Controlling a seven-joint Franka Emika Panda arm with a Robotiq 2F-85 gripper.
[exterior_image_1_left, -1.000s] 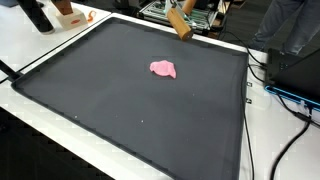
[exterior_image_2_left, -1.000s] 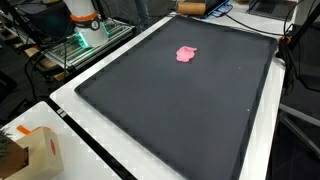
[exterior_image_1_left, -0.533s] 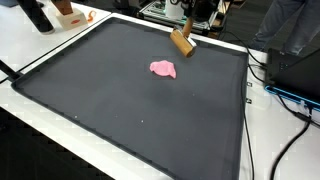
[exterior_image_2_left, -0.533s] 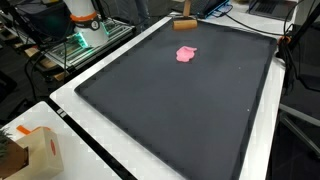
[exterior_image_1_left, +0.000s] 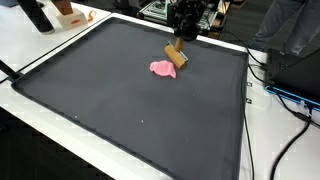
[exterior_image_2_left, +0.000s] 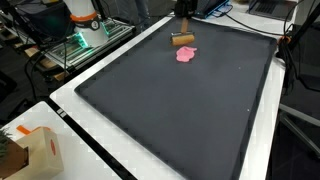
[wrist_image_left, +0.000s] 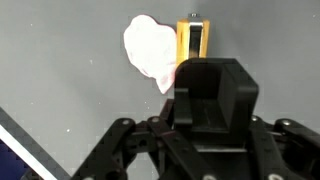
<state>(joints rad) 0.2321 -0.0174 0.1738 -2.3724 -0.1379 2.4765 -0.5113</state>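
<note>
The jaws are closed on the handle of a tan roller (exterior_image_1_left: 176, 55), which hangs from the gripper (exterior_image_1_left: 178, 43) in both exterior views. In the wrist view the gripper's black body covers the fingers, so the grip itself cannot be seen there. Only the roller's yellow-edged end with a dark middle (wrist_image_left: 192, 42) shows past the body.

A pink lump (exterior_image_1_left: 163, 68) lies on the black mat (exterior_image_1_left: 120, 110) just beside the roller, near the mat's far edge. In the wrist view the lump (wrist_image_left: 150, 50) appears right against the roller's side, but I cannot tell whether they touch. I also cannot tell whether the roller rests on the mat or is just above it.

The mat covers most of a white table (exterior_image_1_left: 60, 125). Cables (exterior_image_1_left: 285, 95) run along one side of the table. In an exterior view a cardboard box (exterior_image_2_left: 30, 150) stands at the near corner, well apart from the gripper.
</note>
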